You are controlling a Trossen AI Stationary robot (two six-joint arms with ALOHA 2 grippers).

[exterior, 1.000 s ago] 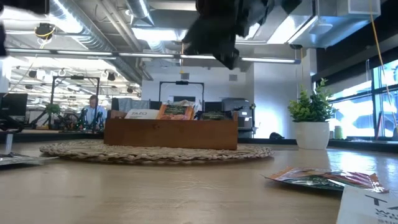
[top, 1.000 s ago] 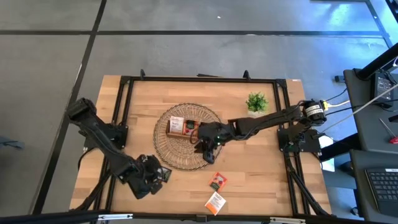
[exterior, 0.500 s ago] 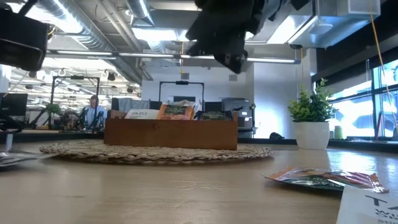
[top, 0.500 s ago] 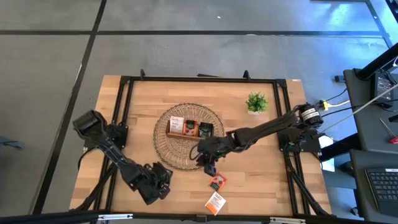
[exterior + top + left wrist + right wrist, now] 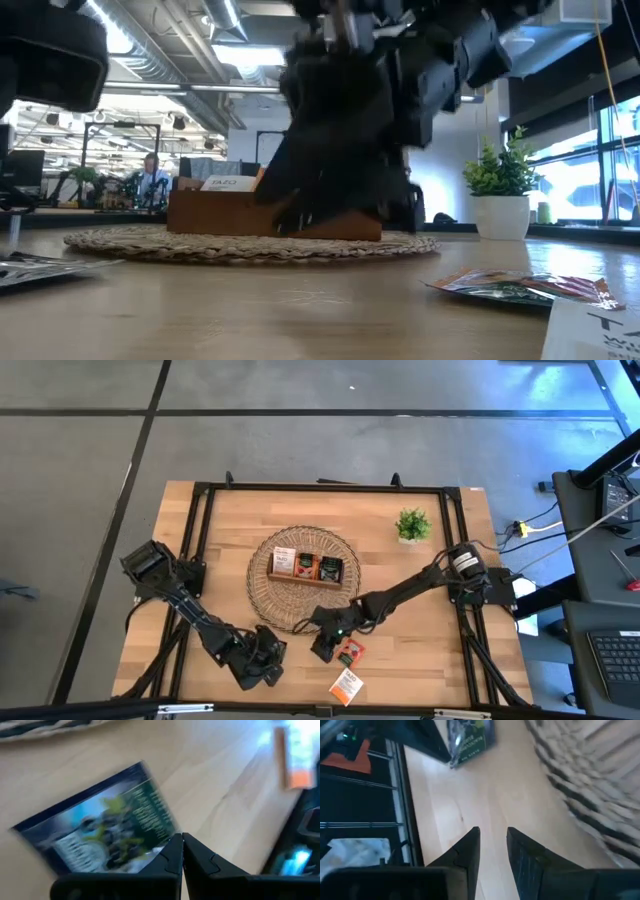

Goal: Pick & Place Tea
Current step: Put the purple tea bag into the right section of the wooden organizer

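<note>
Three tea sachets stand in the brown tray on the round woven mat. A red and green sachet and an orange-white one lie flat on the table near its front edge. My right gripper hangs low just left of the red and green sachet. It is open over bare wood, nothing between its fingers. My left gripper is shut at the edge of a dark blue-green sachet, which lies flat on the table. My left gripper's shut fingertips stand at one edge of the dark sachet, slanting down at it. I cannot tell whether they touch it. The sachet lies flat on the table.
A small green potted plant stands at the far right of the table. A black frame runs along the table's edges. Bare wood lies between the mat and the front edge, around the loose sachets.
My right gripper has swung from above the tray toward the table's near edge and sunk low beside the red and green sachet, rolling as it went. My left gripper has slid toward the near edge and a little right, sinking toward the table.
</note>
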